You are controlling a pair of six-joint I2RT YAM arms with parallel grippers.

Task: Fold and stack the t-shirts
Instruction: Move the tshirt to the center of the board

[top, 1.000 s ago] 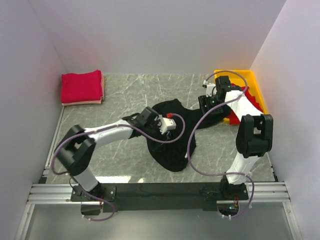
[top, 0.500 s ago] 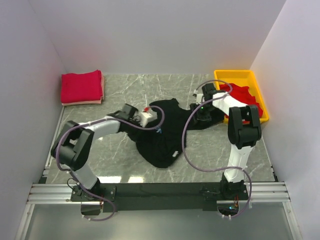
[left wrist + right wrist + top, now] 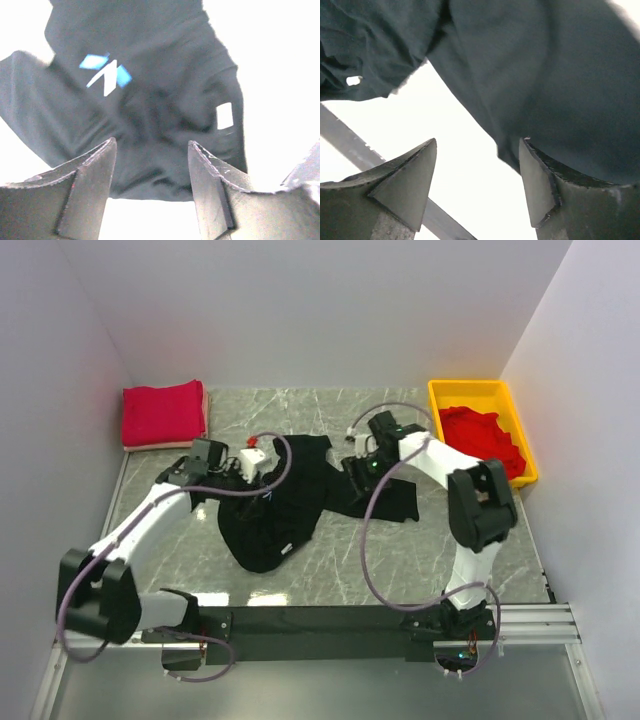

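The black t-shirt (image 3: pixel 275 525) lies crumpled at the centre of the surface (image 3: pixel 330 570), likely pulled there to be spread out. The left gripper (image 3: pixel 152 145) at its 10 o'clock edge and the right gripper (image 3: pixel 477 142) at 2 o'clock both stand apart and empty. Since a second ago the shirt has slid left, clear of the yellow tray (image 3: pixel 470 387)

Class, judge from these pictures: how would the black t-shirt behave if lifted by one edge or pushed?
Probably floppy: the black t-shirt lies crumpled in uneven folds. Lifted, it would likely sag and drape. Pushed, it would probably bunch rather than slide whole.
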